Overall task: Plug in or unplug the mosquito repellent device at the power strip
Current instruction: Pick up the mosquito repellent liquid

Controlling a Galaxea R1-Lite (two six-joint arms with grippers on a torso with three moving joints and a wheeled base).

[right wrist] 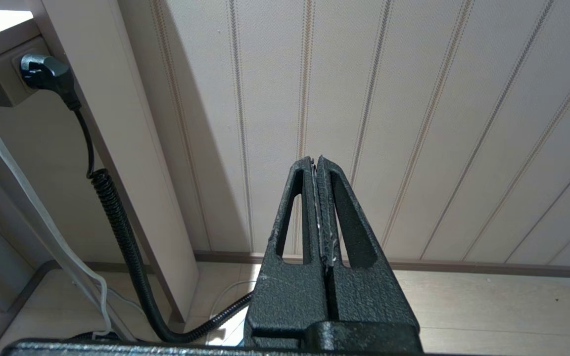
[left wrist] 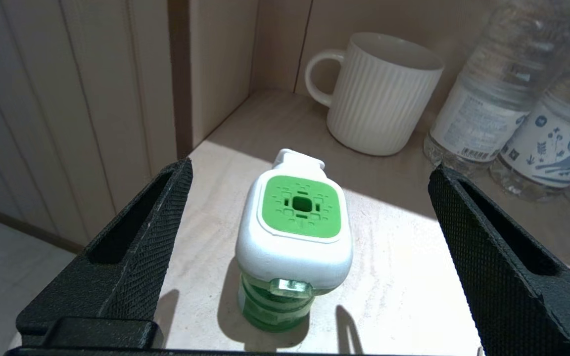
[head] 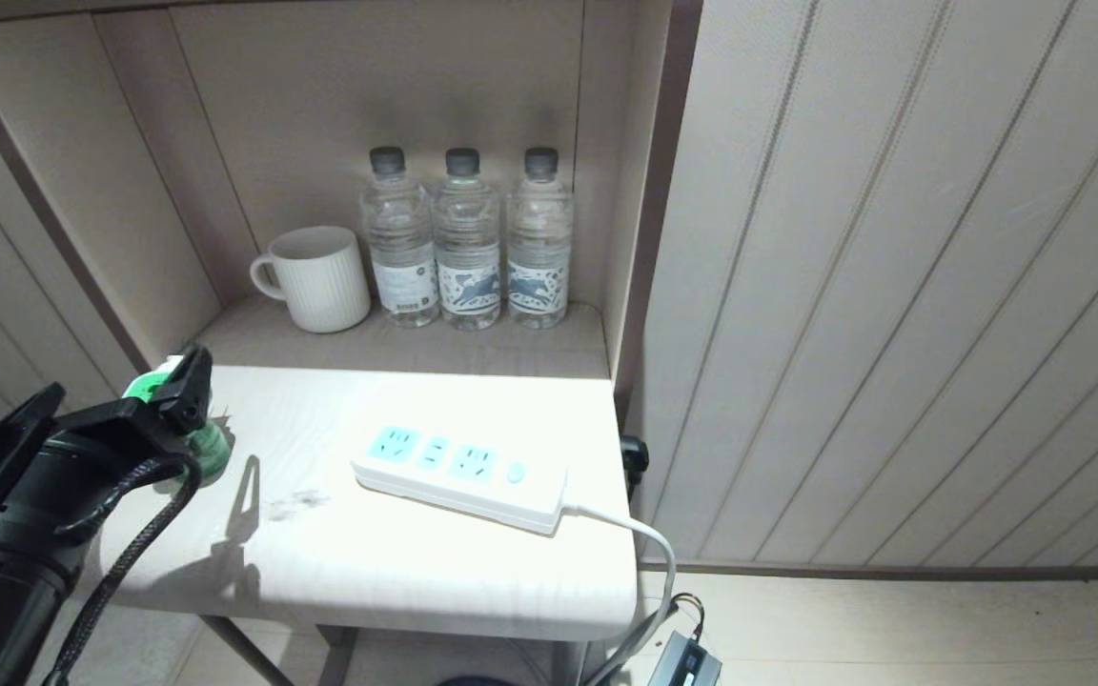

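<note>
The left end effector (left wrist: 305, 247) is spread about as wide as it goes and has nothing in it. Its two black fingers (left wrist: 131, 237) stand either side of the mosquito repellent device (left wrist: 297, 232) without touching it, so my read is it's lined up to straddle the white head and pinch it from the sides.

The device stands upright on its green bottle at the left edge of the desk (head: 396, 562), unplugged and well apart from the power strip (head: 461, 476). The strip lies flat near the middle of the desk with its light-blue sockets facing up. That makes sense, since a plug could come straight down into them. Its white cord (head: 649, 543) runs off the right edge toward the floor.

Further back, in the alcove, a ribbed white mug (head: 315, 278) and three water bottles (head: 465, 238) sit out of the way.

The right end effector (right wrist: 320, 207) is parked low beside the desk with its fingers pressed together, holding nothing and pointing at the wall panelling.
</note>
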